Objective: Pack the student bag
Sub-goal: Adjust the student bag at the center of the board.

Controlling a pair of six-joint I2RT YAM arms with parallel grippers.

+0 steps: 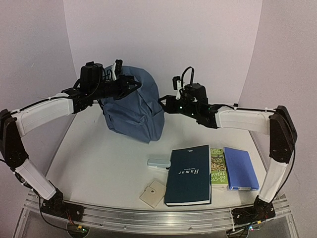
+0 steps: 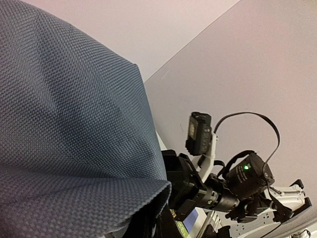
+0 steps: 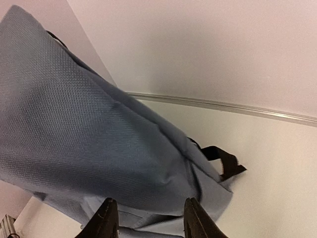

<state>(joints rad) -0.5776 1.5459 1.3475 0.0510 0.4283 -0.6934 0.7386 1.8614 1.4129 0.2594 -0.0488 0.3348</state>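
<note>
Blue student bag [image 1: 134, 113] in closed left hand [image 1: 132, 86], open right hand [image 3: 150, 204] alongside.

Left pincer [image 1: 132, 86] clamped tight; right pincer [image 3: 150, 202] gapes, both raised facing inward.

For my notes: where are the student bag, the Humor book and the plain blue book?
student bag [image 1: 133, 111], top external view, on its front fabric panel.
Humor book [image 1: 188, 178], top external view, middle of its dark cover.
plain blue book [image 1: 239, 166], top external view, middle of its cover.
</note>
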